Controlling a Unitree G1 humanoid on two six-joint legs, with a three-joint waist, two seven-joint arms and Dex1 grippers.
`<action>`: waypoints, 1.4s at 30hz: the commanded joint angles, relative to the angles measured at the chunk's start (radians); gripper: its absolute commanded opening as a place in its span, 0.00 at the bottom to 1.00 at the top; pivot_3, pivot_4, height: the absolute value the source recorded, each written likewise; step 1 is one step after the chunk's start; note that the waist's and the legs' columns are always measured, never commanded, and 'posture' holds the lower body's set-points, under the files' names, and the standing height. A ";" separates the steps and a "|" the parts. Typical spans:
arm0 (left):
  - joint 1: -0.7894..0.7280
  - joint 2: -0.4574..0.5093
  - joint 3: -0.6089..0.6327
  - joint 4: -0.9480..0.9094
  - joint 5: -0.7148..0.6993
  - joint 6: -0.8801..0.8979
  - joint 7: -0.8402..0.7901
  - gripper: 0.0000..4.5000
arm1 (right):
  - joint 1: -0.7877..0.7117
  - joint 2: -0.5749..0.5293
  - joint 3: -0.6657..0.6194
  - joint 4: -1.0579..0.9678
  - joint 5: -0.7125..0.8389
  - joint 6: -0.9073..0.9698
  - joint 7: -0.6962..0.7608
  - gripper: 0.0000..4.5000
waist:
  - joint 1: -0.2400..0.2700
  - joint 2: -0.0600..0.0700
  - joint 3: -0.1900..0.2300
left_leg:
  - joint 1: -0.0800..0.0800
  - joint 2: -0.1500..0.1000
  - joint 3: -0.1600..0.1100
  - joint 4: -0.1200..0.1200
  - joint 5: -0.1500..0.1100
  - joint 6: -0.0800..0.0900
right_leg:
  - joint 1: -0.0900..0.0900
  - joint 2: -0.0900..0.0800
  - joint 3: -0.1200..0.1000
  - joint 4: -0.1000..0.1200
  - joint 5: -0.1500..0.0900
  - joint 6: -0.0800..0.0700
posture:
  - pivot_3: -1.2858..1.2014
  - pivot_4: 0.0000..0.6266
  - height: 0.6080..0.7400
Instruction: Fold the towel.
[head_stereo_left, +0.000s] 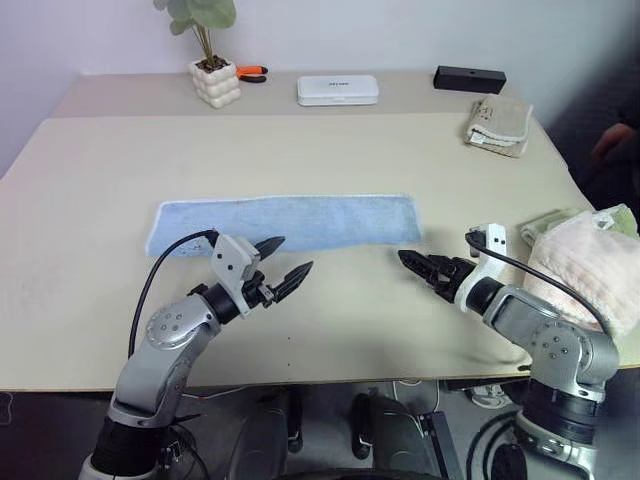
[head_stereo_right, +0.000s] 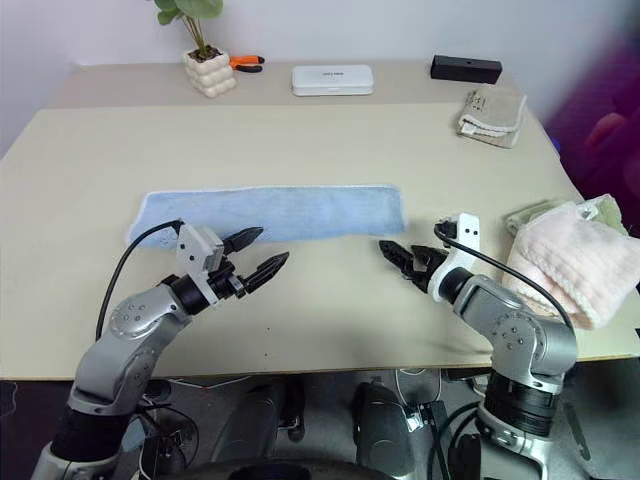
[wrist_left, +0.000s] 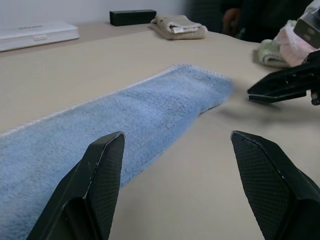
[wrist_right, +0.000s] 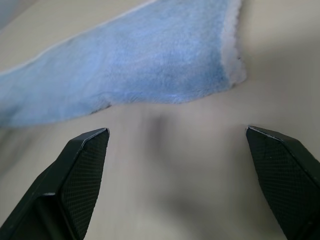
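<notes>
The towel (head_stereo_left: 285, 222) is lying flat on the bench (head_stereo_left: 330, 150) as a long, narrow blue strip, running crosswise in front of the robot, with its pale trim showing along the far edge and the right end. That shape suggests one lengthwise fold is already in place, though from these views I cannot be sure the strip is doubled rather than simply narrow.

The left tool (head_stereo_left: 283, 262) is hovering just in front of the strip's near edge, left of its middle, its two black fingers spread wide and gripping nothing. The right tool (head_stereo_left: 424, 268) is sitting near the towel's right end, just short of the corner, its fingers likewise spread apart and empty; the right wrist view is showing that corner between and beyond them.

By my reading, the task is partway through: the cloth is tidy and straight, but at least one more fold, end over end, is remaining. Neither tool is touching the cloth, so a fresh grasp is needed first.
</notes>
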 joint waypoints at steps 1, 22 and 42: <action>-0.011 0.006 0.018 -0.020 0.001 -0.027 -0.011 0.77 | -0.071 0.094 -0.038 0.052 -0.005 0.012 -0.143 0.98 | -0.004 0.000 -0.001 | 0.000 0.000 0.000 0.000 0.000 0.000 | 0.000 0.000 0.000 0.000 0.000 0.000 | 0.52 0.24 0.94; 0.038 0.000 0.097 -0.040 -0.001 -0.041 0.047 0.77 | -0.321 0.067 -0.127 0.309 0.014 -0.121 -0.298 0.01 | -0.020 0.003 -0.018 | -0.001 0.001 0.001 -0.001 0.000 0.000 | -0.002 0.004 0.004 0.000 0.000 -0.001 | 0.52 0.24 0.94; 0.013 0.005 0.135 0.037 0.029 -0.093 0.057 0.77 | -0.262 -0.467 0.612 0.137 -0.407 -0.578 0.289 0.01 | -0.013 0.006 -0.016 | -0.002 0.003 0.005 0.000 -0.001 0.001 | -0.005 0.005 0.008 -0.002 0.000 -0.001 | 0.52 0.24 0.94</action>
